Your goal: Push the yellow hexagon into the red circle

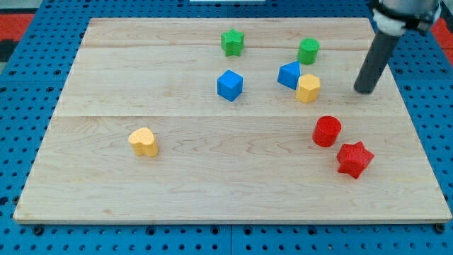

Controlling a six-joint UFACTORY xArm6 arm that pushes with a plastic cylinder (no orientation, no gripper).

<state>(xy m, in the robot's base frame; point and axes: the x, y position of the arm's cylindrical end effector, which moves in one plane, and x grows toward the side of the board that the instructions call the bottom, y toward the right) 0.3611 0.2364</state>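
The yellow hexagon (308, 88) sits right of the board's centre, touching the blue block (289, 74) at its upper left. The red circle (327, 131) lies below and slightly right of the hexagon, a short gap apart. My tip (365, 90) rests on the board to the right of the yellow hexagon, at about its height and well apart from it. The dark rod rises from the tip toward the view's top right.
A red star (354, 159) lies just below right of the red circle. A green cylinder (308, 51) and a green star (232, 42) are near the top. A blue cube (230, 85) is at the centre, a yellow heart (144, 142) at the left.
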